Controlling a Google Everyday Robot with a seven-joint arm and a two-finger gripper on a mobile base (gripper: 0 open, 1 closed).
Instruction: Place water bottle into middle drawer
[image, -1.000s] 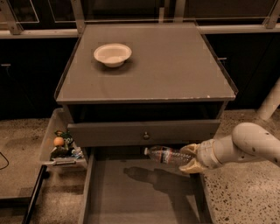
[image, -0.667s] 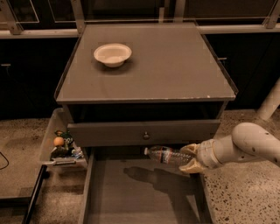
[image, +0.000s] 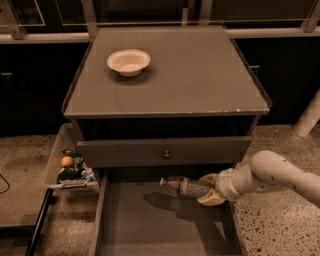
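Shows, at 9 o'clock of the grey cabinet (image: 200, 80), a clear plastic bin (image: 54, 156) with small toys inside, set against the cabinet's side. Finds a cream shallow bowl (image: 128, 61) at about 11 o'clock on the cabinet top, upright and alone. Takes in, below the top's front edge, a grey drawer front (image: 120, 151) with a small round knob (image: 166, 155) at its middle. Catches the middle drawer (image: 150, 232) pulled out toward 6 o'clock, its broad flat floor in view between thin side walls. Spots the water bottle (image: 182, 186) lying level just under the knobbed front, white cap toward 9 o'clock, over the back of the drawer floor, with a shadow thrown on the floor beneath. Puts the gripper (image: 210, 191) at the bottle's 3 o'clock end, fingers clamped around its base. Traces the pale arm (image: 280, 175) out toward 3 o'clock, past the drawer's right wall.
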